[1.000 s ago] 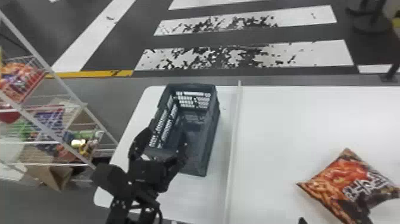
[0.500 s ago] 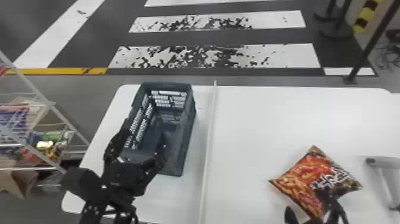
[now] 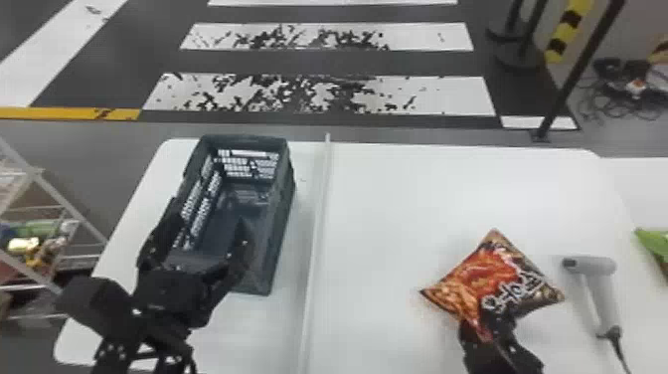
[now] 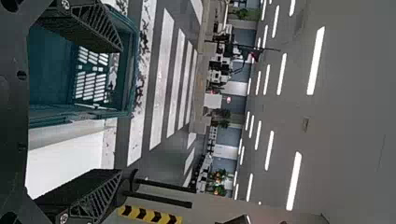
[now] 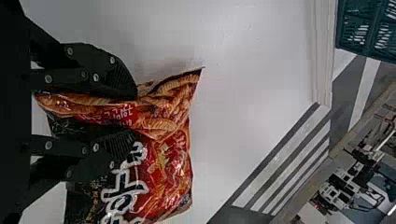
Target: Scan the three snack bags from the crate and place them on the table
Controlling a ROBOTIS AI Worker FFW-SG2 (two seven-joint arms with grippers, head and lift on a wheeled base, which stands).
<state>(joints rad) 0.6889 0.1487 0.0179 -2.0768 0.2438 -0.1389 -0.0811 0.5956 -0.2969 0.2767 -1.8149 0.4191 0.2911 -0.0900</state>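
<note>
Scan step apparently in hand.
Red-orange foil pillow bag (image 3: 489,278), lower right of frame, clenched by black right gripper (image 5: 133,114); black left gripper (image 4: 119,110) spread, empty; barcode should next face grey plastic scanner (image 3: 603,293).

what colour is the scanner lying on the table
The scanner is mostly light grey; the head view shows it best.

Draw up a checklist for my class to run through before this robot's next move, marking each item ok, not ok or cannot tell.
1. Right gripper closed on the snack bag: ok.
2. Left gripper open, holding nothing: ok.
3. Crate upright on the table: ok.
4. Scanner in a gripper: not ok, it lies on the table.
5. Bag already scanned: cannot tell.
</note>
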